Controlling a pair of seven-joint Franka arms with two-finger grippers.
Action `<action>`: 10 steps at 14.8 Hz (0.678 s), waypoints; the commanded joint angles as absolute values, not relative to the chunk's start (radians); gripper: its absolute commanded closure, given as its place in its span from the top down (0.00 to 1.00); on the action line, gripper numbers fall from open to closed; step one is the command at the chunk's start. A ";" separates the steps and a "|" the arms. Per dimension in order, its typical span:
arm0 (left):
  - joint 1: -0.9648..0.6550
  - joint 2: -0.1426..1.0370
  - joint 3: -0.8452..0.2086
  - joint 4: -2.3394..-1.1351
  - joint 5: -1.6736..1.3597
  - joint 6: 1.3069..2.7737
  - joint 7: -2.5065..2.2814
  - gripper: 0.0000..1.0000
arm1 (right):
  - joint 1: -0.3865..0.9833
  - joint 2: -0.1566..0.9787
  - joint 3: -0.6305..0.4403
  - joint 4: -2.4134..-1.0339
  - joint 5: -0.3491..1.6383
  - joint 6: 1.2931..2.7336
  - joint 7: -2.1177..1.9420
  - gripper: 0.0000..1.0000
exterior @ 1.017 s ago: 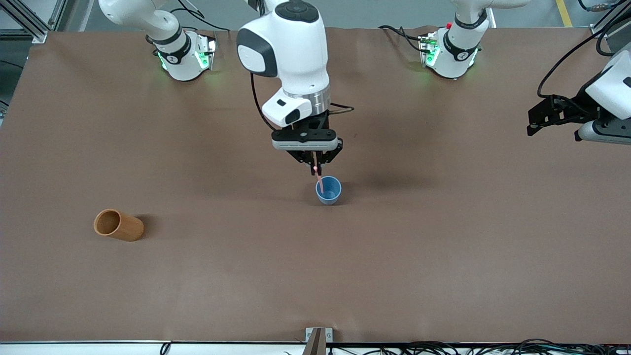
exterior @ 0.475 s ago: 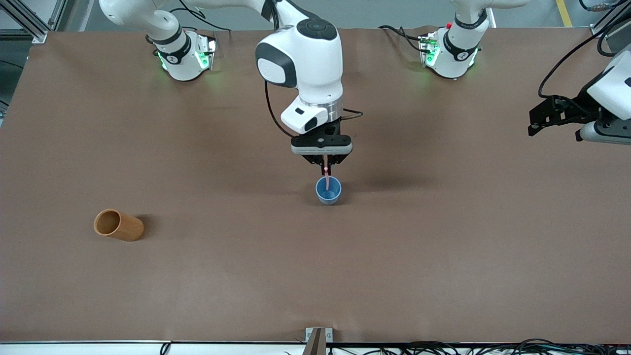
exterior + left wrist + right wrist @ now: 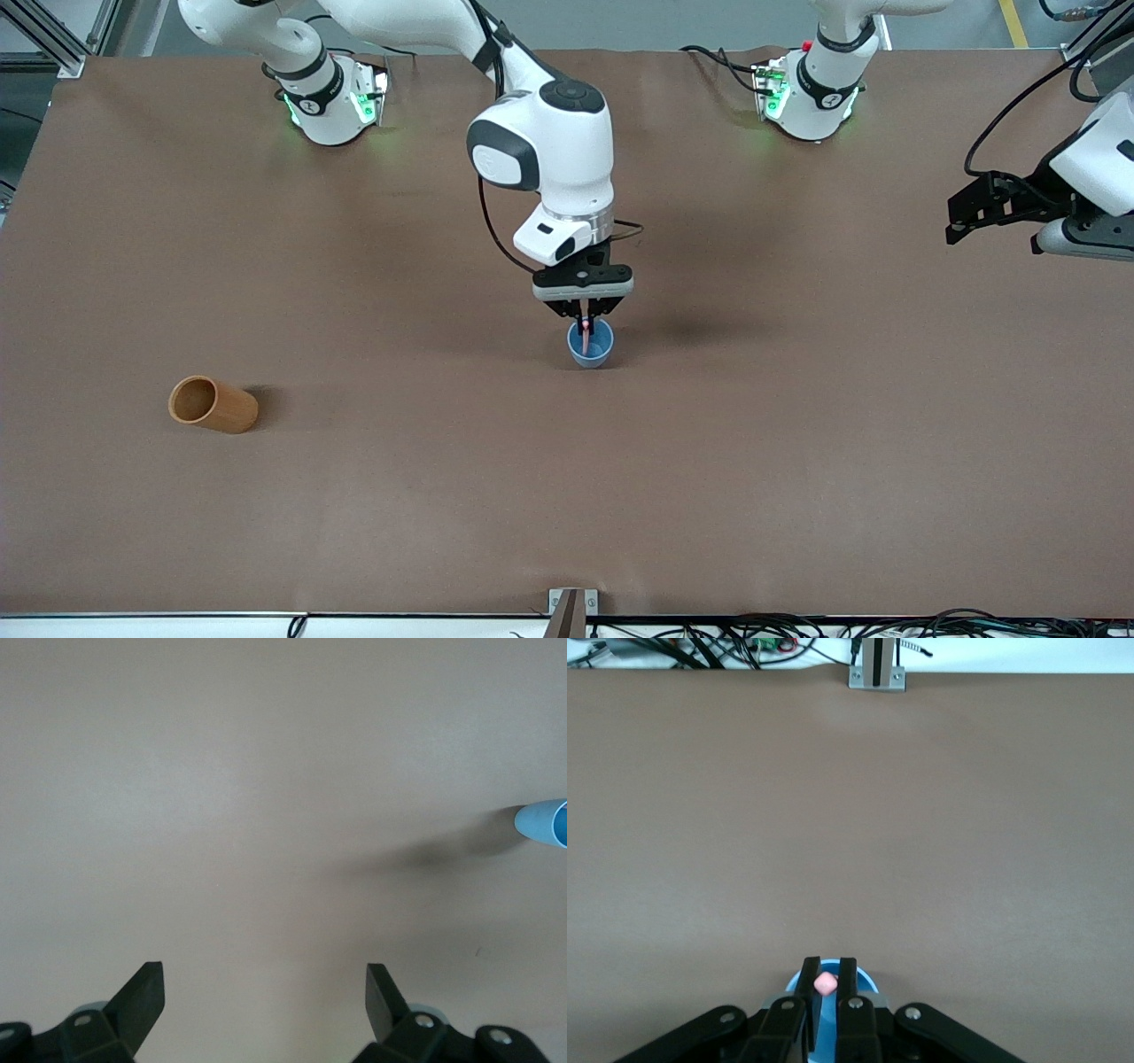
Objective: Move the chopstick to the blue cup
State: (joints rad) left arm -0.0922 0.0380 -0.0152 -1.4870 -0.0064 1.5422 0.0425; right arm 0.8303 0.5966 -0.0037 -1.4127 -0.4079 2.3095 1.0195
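The blue cup (image 3: pixel 591 345) stands upright near the middle of the table. My right gripper (image 3: pixel 586 321) is right over its mouth, shut on the pale-pink chopstick (image 3: pixel 586 338), which hangs upright with its lower end inside the cup. In the right wrist view the stick's pink end (image 3: pixel 826 983) shows pinched between the fingers (image 3: pixel 809 979), with the cup's rim (image 3: pixel 863 978) below. My left gripper (image 3: pixel 966 213) waits up in the air over the left arm's end of the table, open and empty; its wrist view shows the cup (image 3: pixel 542 823) far off.
An orange-brown cylindrical cup (image 3: pixel 213 404) stands upright toward the right arm's end of the table, nearer to the front camera than the blue cup. A small metal bracket (image 3: pixel 572 603) sits at the table's front edge.
My right gripper has moved down and slightly toward the left arm's end, lowering the chopstick deeper into the blue cup. The left arm has barely moved.
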 commanded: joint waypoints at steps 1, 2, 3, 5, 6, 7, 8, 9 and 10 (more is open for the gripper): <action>-0.080 0.020 -0.020 -1.505 -0.021 1.555 0.061 1.00 | 0.828 0.598 -0.002 -1.427 -0.437 2.321 1.042 0.22; -0.078 0.020 -0.018 -1.505 -0.023 1.555 0.063 1.00 | 0.828 0.598 -0.002 -1.427 -0.437 2.319 1.043 0.31; -0.078 0.018 -0.020 -1.505 -0.021 1.555 0.063 1.00 | 0.828 0.598 -0.002 -1.427 -0.437 2.322 1.043 0.51; -0.081 0.012 -0.020 -1.508 -0.023 1.552 0.061 1.00 | 0.827 0.598 -0.002 -1.424 -0.436 2.322 1.043 0.65; -0.077 0.014 -0.021 -1.506 -0.023 1.552 0.060 1.00 | 0.819 0.594 -0.003 -1.420 -0.434 2.319 1.040 0.67; -0.063 0.012 -0.023 -1.506 -0.023 1.552 0.063 1.00 | 0.809 0.585 -0.003 -1.419 -0.433 2.315 1.031 0.69; -0.037 0.012 -0.053 -1.506 -0.025 1.552 0.061 1.00 | 0.799 0.565 -0.002 -1.419 -0.425 2.310 1.031 0.73; -0.022 0.014 -0.086 -1.508 -0.025 1.552 0.057 1.00 | 0.786 0.534 -0.002 -1.422 -0.422 2.307 1.034 0.80; -0.014 0.015 -0.090 -1.506 -0.023 1.554 0.055 1.00 | 0.766 0.511 -0.002 -1.424 -0.422 2.289 1.032 0.88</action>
